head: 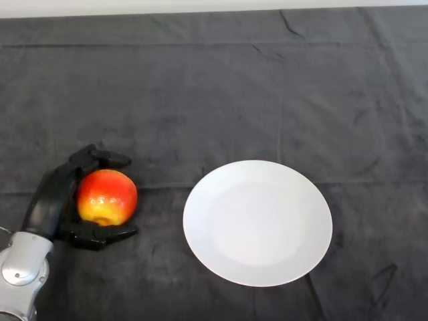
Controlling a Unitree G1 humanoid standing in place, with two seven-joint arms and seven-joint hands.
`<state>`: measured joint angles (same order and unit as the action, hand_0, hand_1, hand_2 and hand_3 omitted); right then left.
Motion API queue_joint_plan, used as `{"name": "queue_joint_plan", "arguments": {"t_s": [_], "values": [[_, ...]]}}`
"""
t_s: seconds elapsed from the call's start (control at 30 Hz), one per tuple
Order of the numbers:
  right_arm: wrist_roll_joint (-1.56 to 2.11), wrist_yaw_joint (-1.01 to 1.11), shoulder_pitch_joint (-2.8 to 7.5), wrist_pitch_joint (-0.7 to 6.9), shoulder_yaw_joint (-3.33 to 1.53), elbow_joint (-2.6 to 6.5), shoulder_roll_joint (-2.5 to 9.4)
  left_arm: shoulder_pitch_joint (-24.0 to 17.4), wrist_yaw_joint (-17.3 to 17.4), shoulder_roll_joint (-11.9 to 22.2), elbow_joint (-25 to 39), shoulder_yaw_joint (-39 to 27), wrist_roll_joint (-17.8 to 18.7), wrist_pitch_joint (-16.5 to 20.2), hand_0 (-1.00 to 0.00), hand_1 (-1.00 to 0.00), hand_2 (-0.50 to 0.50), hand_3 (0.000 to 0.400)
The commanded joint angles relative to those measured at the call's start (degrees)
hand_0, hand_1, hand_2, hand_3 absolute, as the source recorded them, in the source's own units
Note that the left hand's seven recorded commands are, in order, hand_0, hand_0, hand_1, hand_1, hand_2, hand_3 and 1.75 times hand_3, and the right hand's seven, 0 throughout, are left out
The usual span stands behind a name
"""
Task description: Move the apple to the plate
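Head view, looking down on the desk (221,87), covered by a dark grey cloth (321,100) with a few creases and fold lines running across it. Left arm (23,267) enters from the lower left corner; silver-grey wrist section visible at the edge, black hand (52,200) beyond it. Apple (107,196) sits at the left side of the desk, red over most of its skin with a yellow patch low on the near side and small highlights on top. The hand wraps it from the left: palm against the apple's left flank, fingers (107,158) curled over the far side, thumb (103,234) hooked round the near side. Fingers clamped on the apple, tips reaching almost to its right edge on both sides; the right flank of the fruit is uncovered. Cannot tell whether the apple rests on the cloth or is lifted just clear of it. White round plate (257,223) lies to the right of the apple, centre-right of the view, flat on the cloth, nothing on it. Plate and apple are apart, with a strip of dark cloth showing between the apple's right side and the plate's left rim. Pale band runs along the top edge beyond the cloth.
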<state>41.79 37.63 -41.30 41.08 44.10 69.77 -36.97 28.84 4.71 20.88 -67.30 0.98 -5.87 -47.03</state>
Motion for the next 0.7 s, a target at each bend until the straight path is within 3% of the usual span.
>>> {"name": "queue_joint_plan", "arguments": {"t_s": [0.03, 0.27, 0.7], "values": [[0.88, 0.10, -0.72, -0.20, 0.88, -0.17, -1.11, 0.0, 1.8, 0.9, 0.2, 2.0, -1.1, 2.6, -1.00, -0.95, -0.03, 0.400], [0.89, 0.08, -0.71, -0.20, 0.88, -0.20, -1.09, 0.3, 0.9, 0.7, 4.2, 2.0, -0.8, 4.5, -1.00, -0.97, -0.01, 0.400], [0.91, -0.01, -0.62, -0.23, 0.88, -0.41, -0.98, -3.6, -6.0, -2.7, 18.7, 4.6, -2.1, 5.7, -1.00, -0.99, -0.01, 0.400]]}}
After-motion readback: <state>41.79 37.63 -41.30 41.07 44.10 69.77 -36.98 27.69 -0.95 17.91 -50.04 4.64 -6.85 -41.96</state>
